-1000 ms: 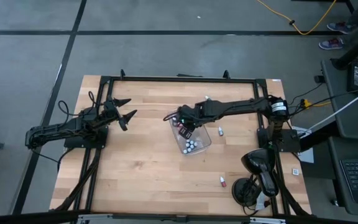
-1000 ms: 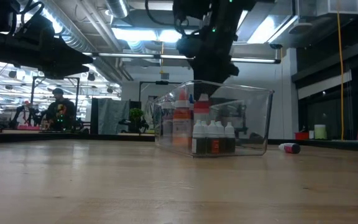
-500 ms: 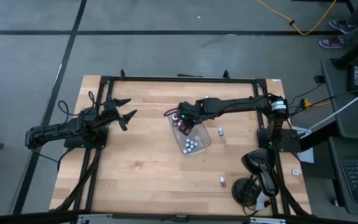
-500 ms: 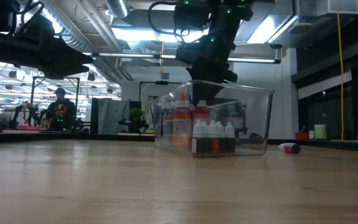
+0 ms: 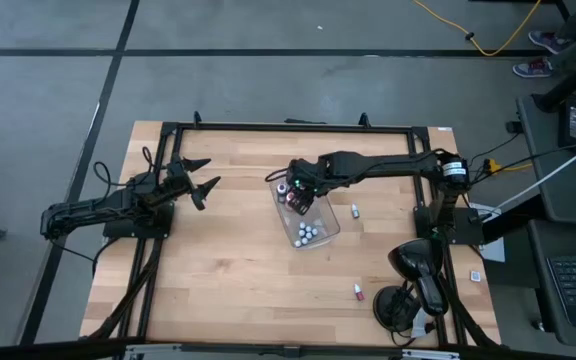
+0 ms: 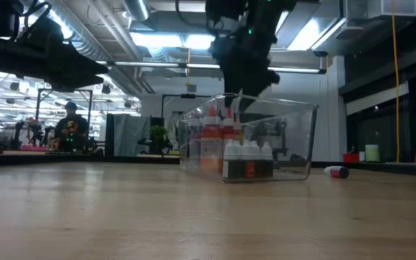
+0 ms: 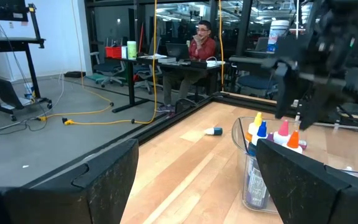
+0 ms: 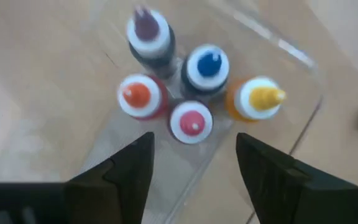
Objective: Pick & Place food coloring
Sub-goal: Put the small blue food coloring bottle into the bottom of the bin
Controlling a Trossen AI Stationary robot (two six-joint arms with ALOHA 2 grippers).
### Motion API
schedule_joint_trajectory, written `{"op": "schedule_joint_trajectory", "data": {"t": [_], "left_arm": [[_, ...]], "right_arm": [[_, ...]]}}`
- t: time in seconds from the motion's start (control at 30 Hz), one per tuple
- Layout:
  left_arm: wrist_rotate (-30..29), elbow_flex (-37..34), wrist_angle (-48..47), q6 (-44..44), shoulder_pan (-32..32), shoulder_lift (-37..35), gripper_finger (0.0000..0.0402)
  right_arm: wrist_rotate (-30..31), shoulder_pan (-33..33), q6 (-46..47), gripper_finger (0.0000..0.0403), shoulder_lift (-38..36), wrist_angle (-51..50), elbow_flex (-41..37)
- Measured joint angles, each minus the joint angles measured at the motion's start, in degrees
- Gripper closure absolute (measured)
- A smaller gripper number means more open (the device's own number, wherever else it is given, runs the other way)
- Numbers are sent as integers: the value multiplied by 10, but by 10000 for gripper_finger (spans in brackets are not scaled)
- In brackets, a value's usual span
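A clear plastic tray point(image 5: 325, 226) sits mid-table with several food coloring bottles standing in it. The right wrist view shows five at one corner: purple point(image 8: 146, 32), blue point(image 8: 207, 66), orange point(image 8: 139, 95), pink point(image 8: 192, 122) and yellow point(image 8: 257, 98). A white-capped group point(image 5: 306, 235) stands at the tray's near end. My right gripper point(image 8: 194, 167) hangs open just above the pink bottle, pointing steeply down, touching nothing; it also shows over the tray's far end point(image 5: 294, 190). My left gripper point(image 5: 206, 180) waits open at the table's left.
Two loose bottles lie on the wood right of the tray: one close by point(image 5: 356, 211) and one near the front edge point(image 5: 359, 291). A black frame point(image 5: 268, 127) borders the table. People sit at desks far behind the table.
My right gripper has lowered a red-pink bottle into the tray's far corner, opened and let it go, then risen a little. The bottle now stands upright among the others, free of the fingers.
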Motion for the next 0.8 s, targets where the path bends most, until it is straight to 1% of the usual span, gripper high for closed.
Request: {"op": "schedule_joint_trajectory", "data": {"t": [0.17,0.27,0.53,0.67,0.8], "left_arm": [[0,0,0,0,0,0,82],[0,0,0,0,0,0,82],[0,0,0,0,0,0,82],[0,0,0,0,0,0,82],[0,0,0,0,0,0,82]], "right_arm": [[-1,-7,-16,179,-31,-18,15],[-1,-25,-35,178,-50,-31,15],[0,-137,-46,176,-67,-85,15],[1,-186,-48,171,-57,-102,15],[1,-223,-76,174,-38,-97,15]]}}
